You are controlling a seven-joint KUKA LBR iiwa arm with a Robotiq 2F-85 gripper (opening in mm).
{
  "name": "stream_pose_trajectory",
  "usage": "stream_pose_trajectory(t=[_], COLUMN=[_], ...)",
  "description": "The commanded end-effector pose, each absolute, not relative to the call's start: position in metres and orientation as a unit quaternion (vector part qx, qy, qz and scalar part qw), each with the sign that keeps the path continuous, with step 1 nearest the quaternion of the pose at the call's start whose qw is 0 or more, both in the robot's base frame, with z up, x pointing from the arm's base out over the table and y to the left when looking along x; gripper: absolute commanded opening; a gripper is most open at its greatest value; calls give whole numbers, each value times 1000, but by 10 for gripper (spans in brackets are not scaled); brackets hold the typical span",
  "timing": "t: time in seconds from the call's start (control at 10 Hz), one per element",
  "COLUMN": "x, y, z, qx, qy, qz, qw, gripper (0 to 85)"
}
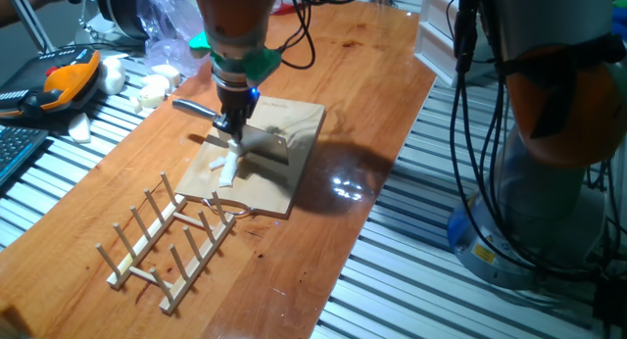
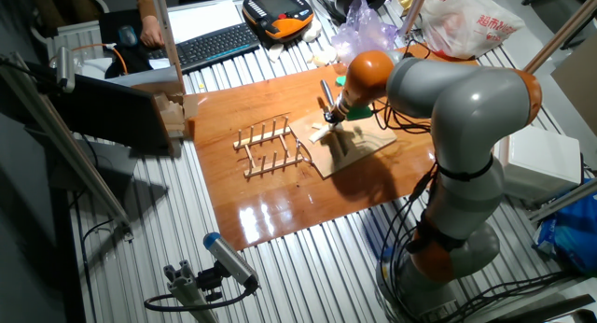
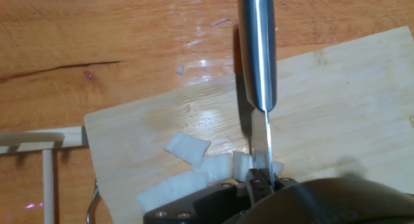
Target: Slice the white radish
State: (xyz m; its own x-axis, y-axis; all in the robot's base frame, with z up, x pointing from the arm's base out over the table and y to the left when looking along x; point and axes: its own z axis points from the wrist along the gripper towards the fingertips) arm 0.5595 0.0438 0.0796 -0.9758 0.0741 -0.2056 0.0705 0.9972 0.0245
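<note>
The white radish (image 1: 225, 169) lies cut into a few pale pieces on the wooden board (image 1: 294, 153), near its left end. In the hand view the pieces (image 3: 187, 149) sit just left of the knife (image 3: 257, 56), whose thin blade comes down among them. My gripper (image 1: 233, 123) hangs straight above the radish and is shut on the knife, with the steel handle (image 1: 191, 108) sticking out to the left. The other fixed view shows the gripper (image 2: 333, 118) over the board (image 2: 359, 147), with the radish (image 2: 320, 134) at the board's edge.
A wooden dish rack (image 1: 167, 241) stands right next to the board's near end. Larger white lumps (image 1: 152, 84) lie in a cluster at the table's far left, beside an orange teach pendant (image 1: 64, 79). A crack (image 3: 65, 67) runs through the tabletop.
</note>
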Motion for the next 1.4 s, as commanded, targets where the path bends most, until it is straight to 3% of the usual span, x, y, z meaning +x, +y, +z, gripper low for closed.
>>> stream_pose_trajectory(t=[0.0, 0.4, 1.0, 1.3], x=[559, 560, 561, 561], y=[45, 51, 55, 41], z=[77, 72, 104, 127], qx=[37, 10, -33, -14], qy=[994, 993, 995, 997], qz=[8, -5, 2, 17], qw=[106, 114, 96, 76], gripper=[0, 0, 0, 0])
